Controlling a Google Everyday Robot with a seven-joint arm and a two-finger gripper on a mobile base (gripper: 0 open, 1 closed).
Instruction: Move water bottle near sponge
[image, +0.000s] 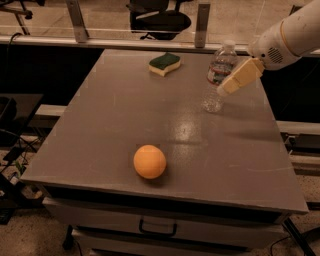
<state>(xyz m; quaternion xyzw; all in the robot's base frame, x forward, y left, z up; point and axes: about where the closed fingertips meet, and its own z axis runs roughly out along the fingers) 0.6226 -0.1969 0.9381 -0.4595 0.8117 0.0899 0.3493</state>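
The water bottle (216, 77), clear and ribbed with a white cap and a red-and-blue label band, stands upright on the grey table (120, 125) at the right rear. The sponge (164, 63), dark green on top with a pale yellow base, lies at the table's far edge, left of the bottle. My gripper (235, 82) with pale cream fingers reaches in from the right on a white arm (292, 37). Its tip is right beside the bottle's right side, at label height.
An orange ball (149, 161) sits near the table's front edge. A drawer with a handle (158, 230) is below the tabletop. Metal posts (202, 22) and a rail run behind the table, with an office chair (160, 17) beyond.
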